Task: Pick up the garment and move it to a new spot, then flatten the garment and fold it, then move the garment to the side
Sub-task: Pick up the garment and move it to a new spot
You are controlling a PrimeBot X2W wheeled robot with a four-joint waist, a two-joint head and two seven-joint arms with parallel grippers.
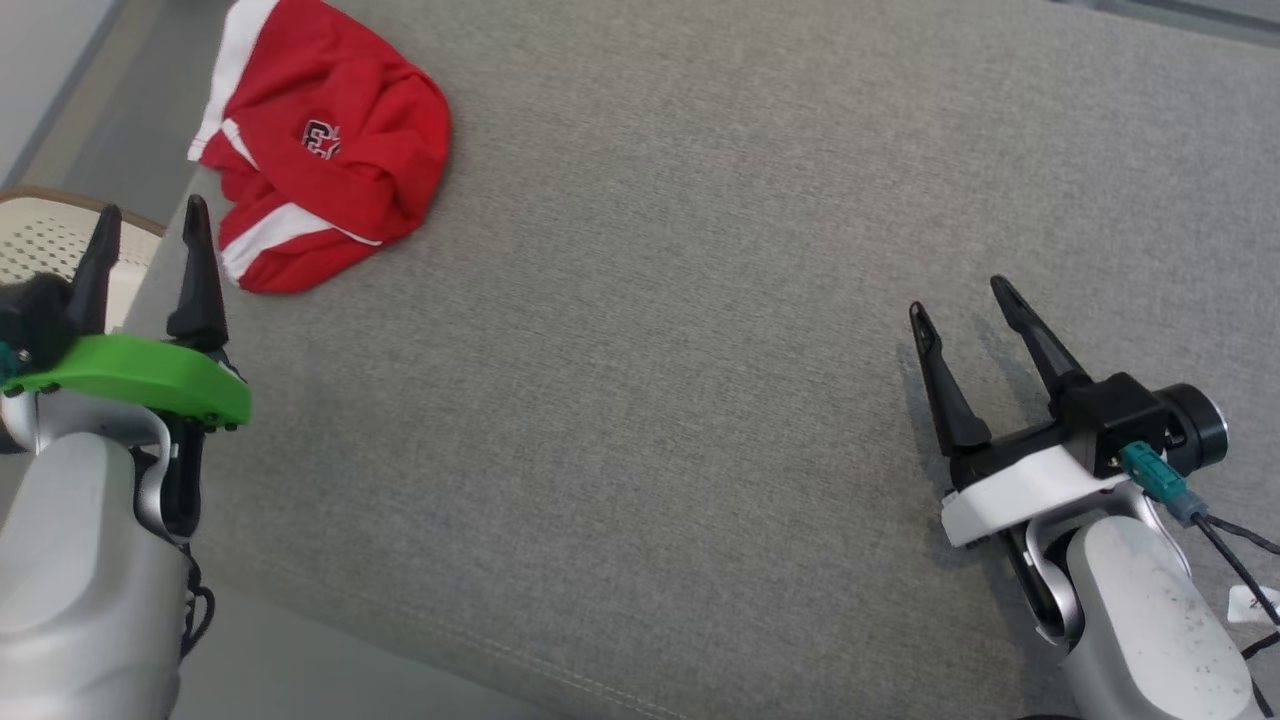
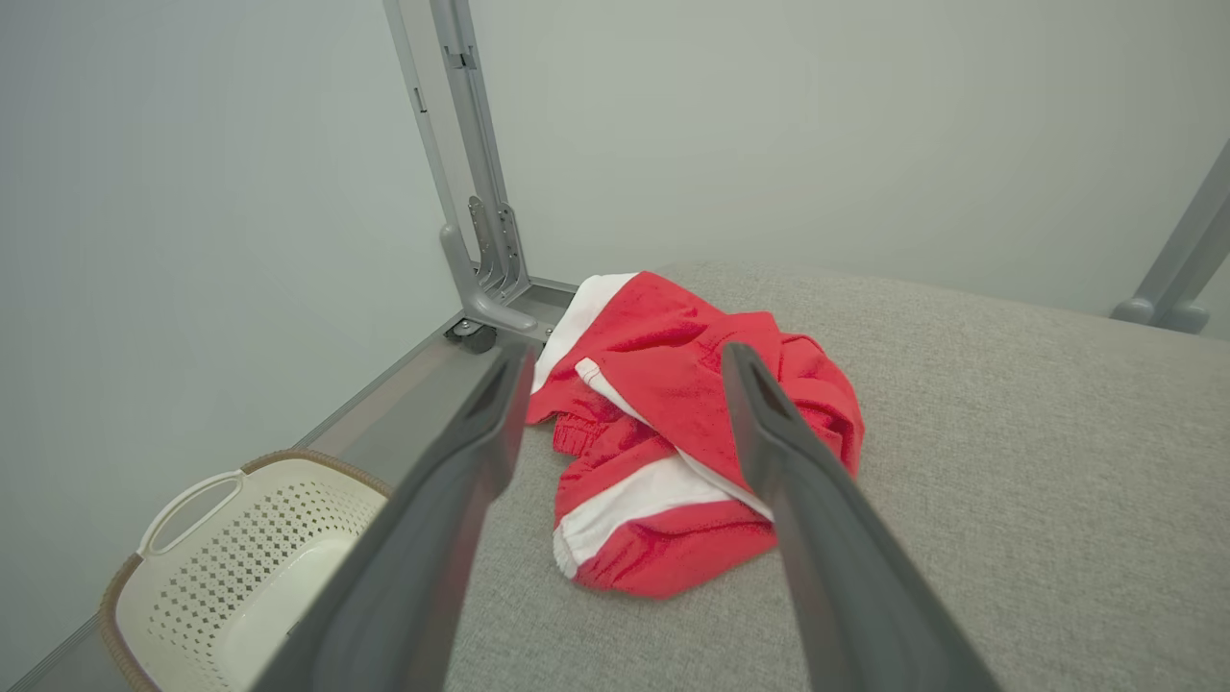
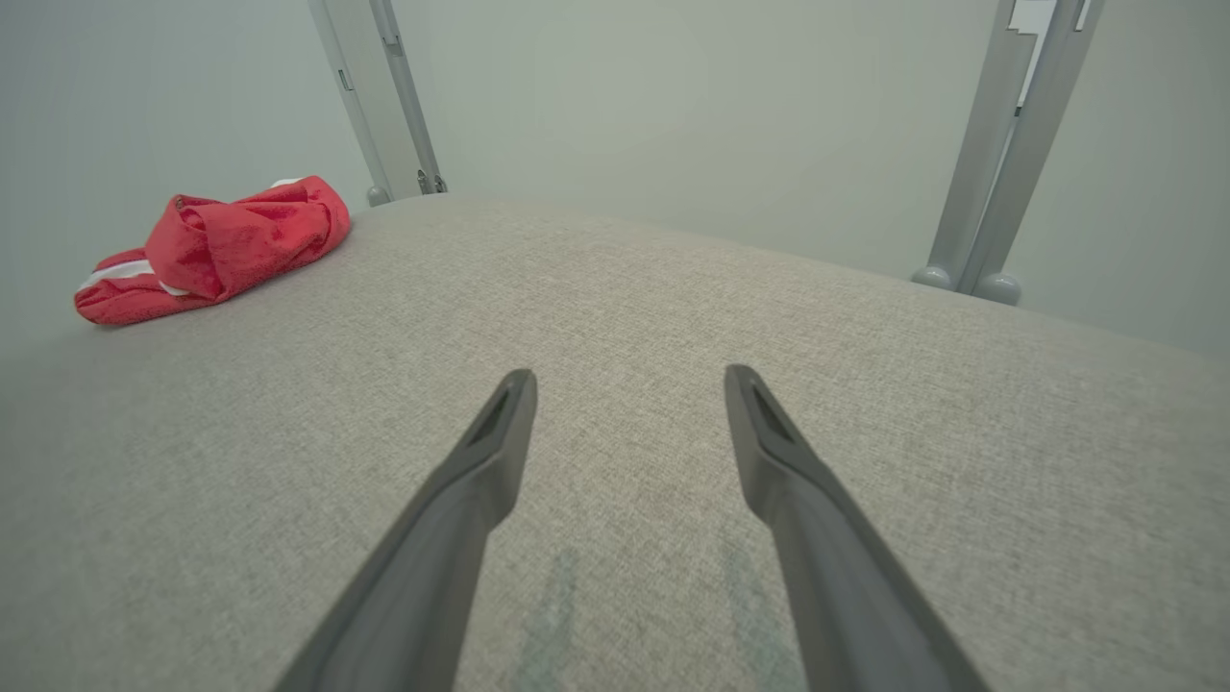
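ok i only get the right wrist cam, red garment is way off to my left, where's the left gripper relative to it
observer: the left gripper is open just short of the garment, near the left edge of the grey surface, holding nothing.
operator: anything near it i could knock
observer: a white perforated basket with a brown rim sits lower down, off that left edge, beside the gripper.
operator: what's facing up on the garment
observer: in the head view it's crumpled, with a dark and white crest on top.
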